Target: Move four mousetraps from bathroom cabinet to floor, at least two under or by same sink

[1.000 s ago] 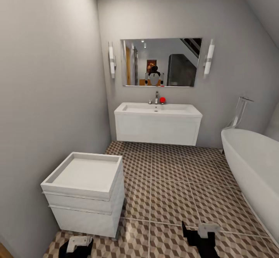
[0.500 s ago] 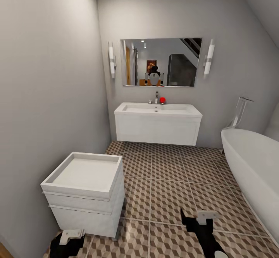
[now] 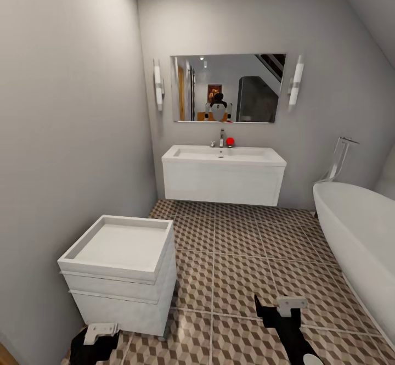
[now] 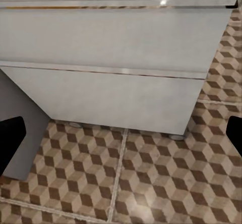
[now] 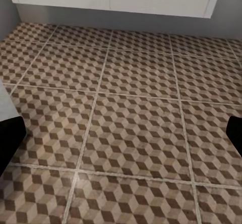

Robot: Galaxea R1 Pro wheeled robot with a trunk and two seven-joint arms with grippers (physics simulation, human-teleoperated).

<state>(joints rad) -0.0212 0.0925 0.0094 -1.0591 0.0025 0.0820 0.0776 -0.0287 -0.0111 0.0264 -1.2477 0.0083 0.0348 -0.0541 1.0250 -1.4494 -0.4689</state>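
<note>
The mousetraps are out of view. The bathroom sink (image 3: 222, 155), a white basin with a chrome tap on a wall-hung vanity, stands at the far wall. The cube-patterned bathroom floor (image 3: 241, 260) stretches from it toward me. My left gripper (image 3: 101, 336) hovers low by the front of the cabinet, a small white boxy unit (image 3: 120, 266). My right gripper (image 3: 278, 311) hangs over bare tiles. In the left wrist view the left gripper (image 4: 122, 135) is open and empty, facing the unit's front (image 4: 111, 82). The right gripper (image 5: 122, 135) is likewise open and empty above the floor (image 5: 126, 113).
A white bathtub (image 3: 359, 239) with a tall chrome tap (image 3: 340, 159) runs along the right side. A grey wall (image 3: 66, 134) closes the left. A mirror (image 3: 227, 88) hangs over the sink, and a small red object (image 3: 230, 141) sits beside the tap.
The right gripper has moved a little forward over the tiles. The left gripper has shifted slightly left and forward. The camera and the room have not moved.
</note>
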